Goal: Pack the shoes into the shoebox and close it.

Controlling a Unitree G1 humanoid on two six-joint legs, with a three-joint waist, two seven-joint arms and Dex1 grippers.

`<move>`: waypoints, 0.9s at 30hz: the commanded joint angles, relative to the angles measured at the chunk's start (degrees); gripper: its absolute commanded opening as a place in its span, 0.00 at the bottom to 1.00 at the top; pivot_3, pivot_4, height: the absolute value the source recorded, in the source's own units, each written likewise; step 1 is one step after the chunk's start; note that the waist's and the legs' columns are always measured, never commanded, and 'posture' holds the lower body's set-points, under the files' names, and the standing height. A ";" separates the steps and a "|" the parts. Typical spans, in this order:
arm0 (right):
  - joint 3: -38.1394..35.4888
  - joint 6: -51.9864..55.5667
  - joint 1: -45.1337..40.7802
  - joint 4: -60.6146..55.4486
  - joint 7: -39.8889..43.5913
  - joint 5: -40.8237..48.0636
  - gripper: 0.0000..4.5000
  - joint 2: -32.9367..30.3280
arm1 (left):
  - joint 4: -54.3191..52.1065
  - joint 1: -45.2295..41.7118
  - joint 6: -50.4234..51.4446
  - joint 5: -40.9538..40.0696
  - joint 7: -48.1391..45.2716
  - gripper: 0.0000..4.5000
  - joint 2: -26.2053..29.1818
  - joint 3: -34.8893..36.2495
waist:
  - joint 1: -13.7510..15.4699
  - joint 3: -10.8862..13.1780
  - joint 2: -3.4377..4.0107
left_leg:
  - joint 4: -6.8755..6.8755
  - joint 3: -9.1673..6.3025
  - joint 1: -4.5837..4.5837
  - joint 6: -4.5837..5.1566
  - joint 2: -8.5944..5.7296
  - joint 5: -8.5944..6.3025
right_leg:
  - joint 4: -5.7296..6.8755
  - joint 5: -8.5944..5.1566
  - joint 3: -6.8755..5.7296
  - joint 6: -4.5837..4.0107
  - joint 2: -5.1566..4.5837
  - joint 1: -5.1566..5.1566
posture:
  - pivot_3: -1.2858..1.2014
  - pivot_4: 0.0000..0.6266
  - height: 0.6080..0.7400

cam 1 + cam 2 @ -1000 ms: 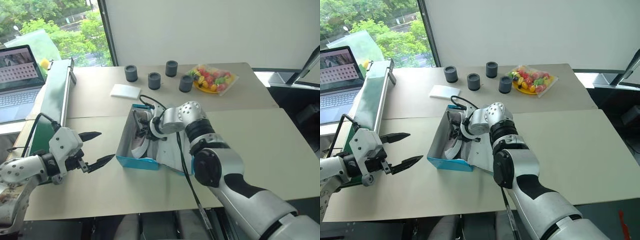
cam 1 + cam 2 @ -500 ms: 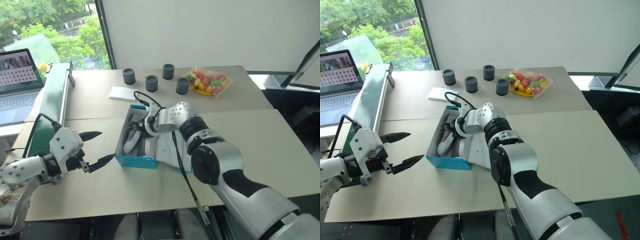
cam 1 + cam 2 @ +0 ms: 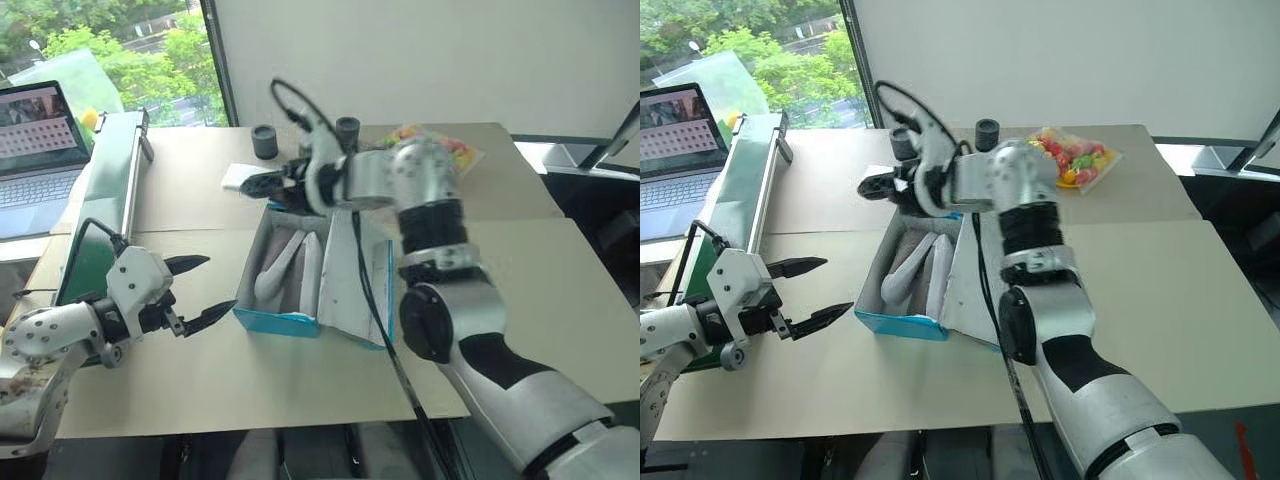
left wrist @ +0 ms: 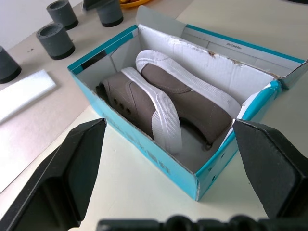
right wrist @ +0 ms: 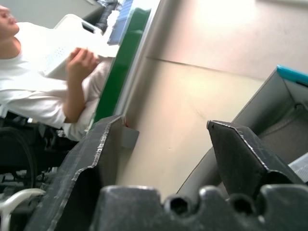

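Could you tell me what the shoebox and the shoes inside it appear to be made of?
The shoebox looks like thin matte cardboard: turquoise outside, white inside, with frayed, torn edges. The shoes seem to have woven fabric uppers, probably canvas, and white soles with ribbed edging that look like rubber.

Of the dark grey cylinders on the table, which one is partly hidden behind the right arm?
The dark cylinder nearest the bag of colourful sweets: the right arm covers its lower part. The cylinder by the window stands in full view.

Laptop (image 3: 30,150), dark cylinders (image 3: 264,142), white pad (image 4: 21,94)
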 commanded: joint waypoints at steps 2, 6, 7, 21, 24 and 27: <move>2.93 10.86 8.24 -21.29 14.27 14.47 0.39 -6.54 | 0.33 -0.79 -1.28 -0.02 -0.48 1.00 0.38 0.51 | 0.00 0.01 0.01 | 0.02 0.00 0.00 0.00 0.01 0.00 | 0.00 0.00 0.00 0.00 0.01 -0.01 | 0.52 0.24 0.89; 11.19 11.75 20.82 -35.38 24.97 19.09 0.06 -18.10 | 1.37 -1.52 -1.28 0.02 -0.78 1.00 0.39 -0.06 | 0.16 0.00 0.00 | 0.04 -0.01 0.01 0.01 0.00 0.00 | -0.02 -0.01 0.00 0.01 0.00 0.02 | 0.52 0.24 0.89; 12.73 10.79 22.87 -37.47 26.83 19.26 0.01 -20.25 | 1.60 -1.64 -1.35 0.05 -0.90 1.00 0.43 -0.12 | 0.17 0.00 0.00 | 0.05 0.00 0.04 0.01 0.00 0.00 | -0.03 -0.01 0.00 0.02 0.00 0.05 | 0.52 0.24 0.89; 37.88 -11.38 46.58 -48.97 29.62 -3.97 0.01 -36.87 | 3.94 -5.20 -1.16 0.12 -2.62 1.00 0.84 -2.88 | 0.38 0.02 0.00 | 0.21 0.29 0.86 0.00 0.11 -0.01 | -0.08 -0.29 0.13 0.46 0.05 0.76 | 0.52 0.24 0.89; 38.56 -13.81 50.37 -45.41 23.33 -9.36 0.01 -32.79 | 5.00 -5.91 -1.45 0.33 -3.14 1.00 0.95 -3.18 | 0.87 0.01 -0.01 | 0.28 0.29 0.84 0.00 0.11 -0.01 | -0.06 -0.27 0.16 0.46 0.05 0.77 | 0.52 0.24 0.89; 37.86 -18.31 54.71 -39.97 15.11 -16.70 0.01 -28.85 | 5.84 -6.75 -1.42 0.40 -3.57 1.00 1.06 -3.39 | 1.28 0.01 -0.02 | 0.29 0.28 0.84 0.00 0.10 -0.01 | -0.03 -0.15 0.17 0.27 0.04 0.77 | 0.52 0.24 0.89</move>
